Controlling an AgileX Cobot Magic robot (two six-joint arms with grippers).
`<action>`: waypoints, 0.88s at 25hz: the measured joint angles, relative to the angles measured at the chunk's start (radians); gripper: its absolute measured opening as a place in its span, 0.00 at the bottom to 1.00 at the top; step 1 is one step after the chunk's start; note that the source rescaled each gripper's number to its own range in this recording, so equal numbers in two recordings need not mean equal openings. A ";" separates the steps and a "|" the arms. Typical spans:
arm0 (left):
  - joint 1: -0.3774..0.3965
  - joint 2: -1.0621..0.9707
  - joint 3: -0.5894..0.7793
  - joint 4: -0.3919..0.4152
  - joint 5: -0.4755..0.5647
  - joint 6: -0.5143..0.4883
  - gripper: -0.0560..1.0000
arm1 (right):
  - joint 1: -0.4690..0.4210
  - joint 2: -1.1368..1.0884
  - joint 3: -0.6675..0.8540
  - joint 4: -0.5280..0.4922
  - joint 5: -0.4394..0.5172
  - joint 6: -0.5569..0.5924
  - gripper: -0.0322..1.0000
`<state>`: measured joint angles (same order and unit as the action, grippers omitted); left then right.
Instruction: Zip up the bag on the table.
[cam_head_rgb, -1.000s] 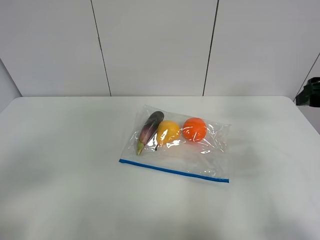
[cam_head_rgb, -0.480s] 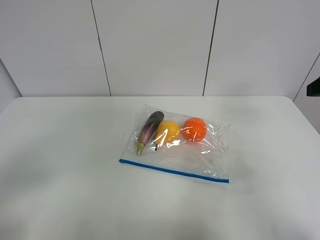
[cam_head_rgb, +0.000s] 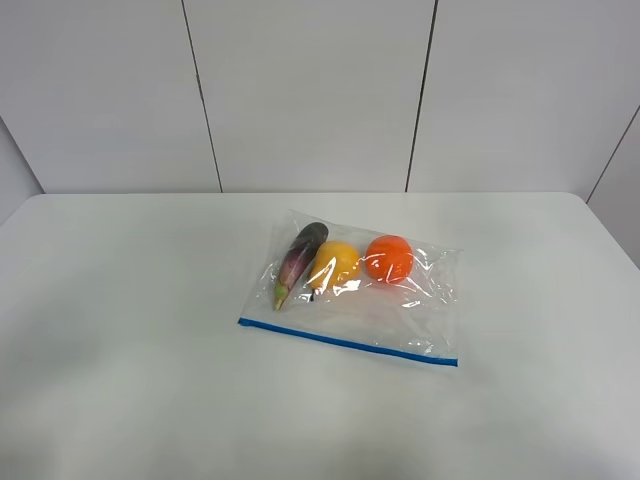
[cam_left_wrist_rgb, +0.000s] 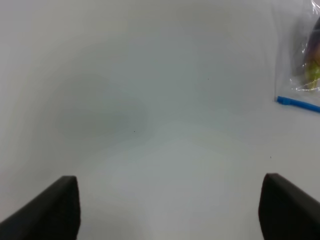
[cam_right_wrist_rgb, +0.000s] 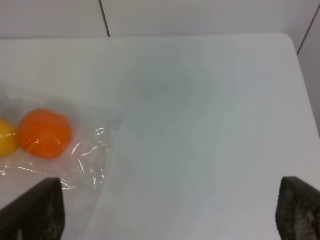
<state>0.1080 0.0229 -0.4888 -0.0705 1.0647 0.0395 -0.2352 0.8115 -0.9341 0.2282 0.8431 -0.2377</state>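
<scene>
I am looking down at the big white table (cam_head_rgb: 130, 330), and it is filling most of the high view. The clear bag (cam_head_rgb: 355, 290) is lying flat on it, a little right of the middle. Its blue zipper strip (cam_head_rgb: 347, 342) is running along the edge nearest to me, slanting down toward the right. Inside the bag, three things are sitting in a row along the far side: a purple eggplant (cam_head_rgb: 299, 260) on the left, a yellow fruit (cam_head_rgb: 336, 264) touching it in the middle, and an orange (cam_head_rgb: 388, 258) just beside that on the right. I am not seeing either arm in the high view. In the left wrist view, the left gripper (cam_left_wrist_rgb: 170, 210) is hanging over bare table with its two dark fingers (cam_left_wrist_rgb: 52, 210) spread wide apart, holding nothing, and the bag's corner is showing off to one side. In the right wrist view, the right gripper (cam_right_wrist_rgb: 167, 215) is also spread wide and holding nothing, with the orange showing near one finger (cam_right_wrist_rgb: 35, 210).
</scene>
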 joint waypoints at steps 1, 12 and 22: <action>0.000 0.000 0.000 0.000 0.000 0.000 0.86 | 0.000 -0.019 0.000 0.001 0.008 0.007 1.00; 0.000 0.000 0.000 0.000 0.000 0.000 0.86 | 0.051 -0.141 0.078 -0.062 0.090 0.061 1.00; 0.000 0.000 0.000 0.000 0.000 0.000 0.86 | 0.051 -0.336 0.154 -0.078 0.128 0.113 1.00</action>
<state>0.1080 0.0229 -0.4888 -0.0705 1.0647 0.0395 -0.1842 0.4758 -0.7799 0.1507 0.9713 -0.1251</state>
